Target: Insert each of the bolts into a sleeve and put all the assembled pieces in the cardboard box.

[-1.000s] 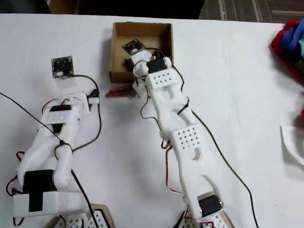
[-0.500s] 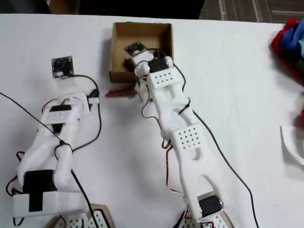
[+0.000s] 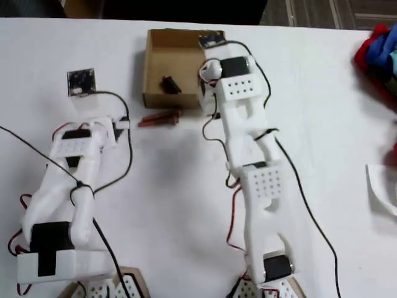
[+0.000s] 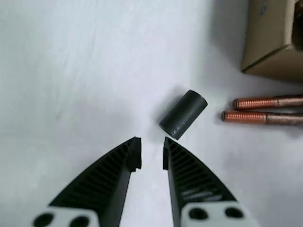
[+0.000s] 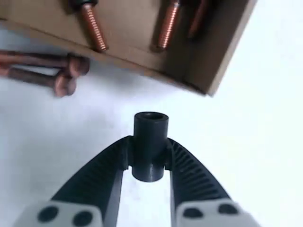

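1. Bench [image 3: 322, 124]: cardboard box [image 3: 147, 68] far centre, assembled pcs [image 3: 169, 84] inside.
2. Right pincer [image 5: 147, 158], by box's right wall, clamped on sleeve [image 5: 150, 137], bore exposed, prob. for a bolt.
3. Left pincer [image 4: 151, 153] slightly apart, empty, nr loose sleeve [image 4: 183, 114].
4. Two bolts [image 3: 159, 118] just near of box.

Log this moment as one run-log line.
left gripper: open, facing loose sleeve on table | right gripper: shut on held sleeve, outside cardboard box corner | two bolts: bare, on table beside box
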Robot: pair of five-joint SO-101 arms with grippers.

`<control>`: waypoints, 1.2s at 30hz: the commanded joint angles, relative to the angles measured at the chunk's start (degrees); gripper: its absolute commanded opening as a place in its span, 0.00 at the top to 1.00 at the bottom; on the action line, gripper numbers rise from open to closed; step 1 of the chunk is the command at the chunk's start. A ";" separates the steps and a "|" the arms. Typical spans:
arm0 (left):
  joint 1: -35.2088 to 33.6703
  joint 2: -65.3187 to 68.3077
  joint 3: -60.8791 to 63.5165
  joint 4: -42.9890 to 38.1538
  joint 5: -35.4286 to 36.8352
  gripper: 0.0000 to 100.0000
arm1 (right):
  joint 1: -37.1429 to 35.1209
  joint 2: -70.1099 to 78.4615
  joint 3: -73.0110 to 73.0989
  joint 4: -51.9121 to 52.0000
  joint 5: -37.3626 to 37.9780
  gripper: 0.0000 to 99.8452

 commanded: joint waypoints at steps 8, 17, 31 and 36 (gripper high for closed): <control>7.56 -0.18 -9.45 7.82 -20.75 0.90 | 4.53 -47.60 56.18 -14.29 2.46 0.98; 17.85 7.47 -16.04 10.55 -37.98 0.90 | 11.56 -62.46 93.45 -42.51 4.31 0.98; 23.65 45.10 -77.14 57.76 -45.80 0.90 | 14.55 -62.37 108.40 -61.58 -0.44 0.98; 23.82 53.10 -89.80 62.77 -50.37 0.90 | 12.62 -62.46 108.57 -62.55 -0.44 0.98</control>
